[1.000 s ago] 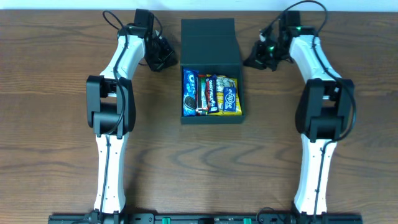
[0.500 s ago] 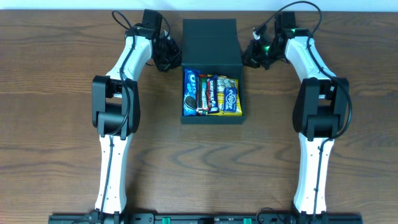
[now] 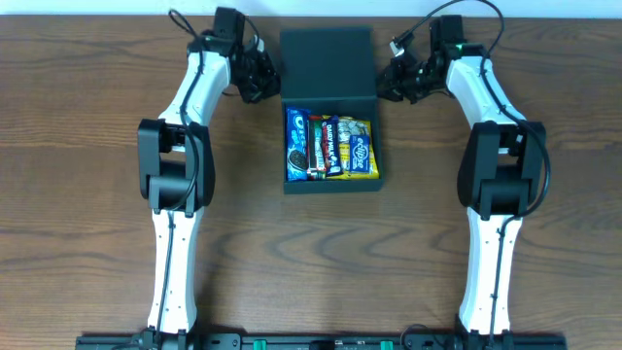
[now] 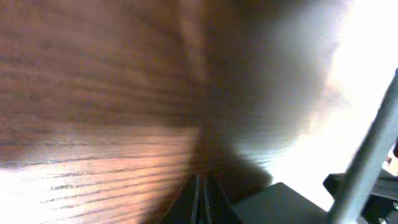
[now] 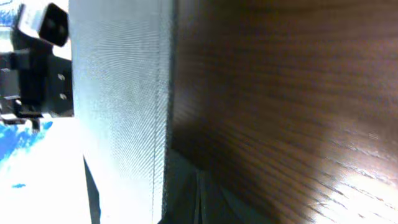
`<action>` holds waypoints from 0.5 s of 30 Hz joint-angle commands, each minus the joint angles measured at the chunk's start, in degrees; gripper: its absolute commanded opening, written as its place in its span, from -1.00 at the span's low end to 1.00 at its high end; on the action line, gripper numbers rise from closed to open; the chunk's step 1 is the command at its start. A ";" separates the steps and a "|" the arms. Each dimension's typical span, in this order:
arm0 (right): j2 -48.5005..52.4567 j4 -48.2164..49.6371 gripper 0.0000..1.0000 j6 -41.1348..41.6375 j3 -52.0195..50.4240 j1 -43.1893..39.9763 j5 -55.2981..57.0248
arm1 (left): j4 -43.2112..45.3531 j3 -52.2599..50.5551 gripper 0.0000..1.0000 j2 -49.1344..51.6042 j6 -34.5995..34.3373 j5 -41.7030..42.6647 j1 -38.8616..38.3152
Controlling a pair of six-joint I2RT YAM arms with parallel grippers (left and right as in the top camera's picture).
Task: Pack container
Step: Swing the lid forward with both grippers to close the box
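Flanking the container (image 3: 328, 63), left gripper (image 3: 260, 76) and right gripper (image 3: 389, 80) sit just beside it; both are clenched.

The place reads as a robotics lab or test bench, not a home; a left arm (image 3: 170, 175) and a right arm (image 3: 496, 175), both white and black, stand either side of the container (image 3: 328, 63) on a plain wood-grain desk (image 3: 78, 194); nearer than the container, at the desk's front edge, a black mounting rail (image 3: 321, 340) with green fittings carries both bases; loose cables (image 3: 185, 24) loop beside the container's far corners.
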 commanded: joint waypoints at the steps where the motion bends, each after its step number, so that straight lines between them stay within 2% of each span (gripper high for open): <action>1: -1.64 0.00 -0.97 -3.30 4.13 0.55 -5.70 | -1.27 6.56 -0.90 0.24 4.87 2.51 -0.11; 10: -10.32 -1.97 -0.98 -9.27 6.99 0.48 -5.05 | -9.62 19.93 -0.89 0.15 13.81 2.95 -0.07; 15: -15.87 -6.21 -0.98 -14.75 6.99 0.48 -2.23 | -18.21 27.43 -0.89 0.04 21.55 2.97 -0.07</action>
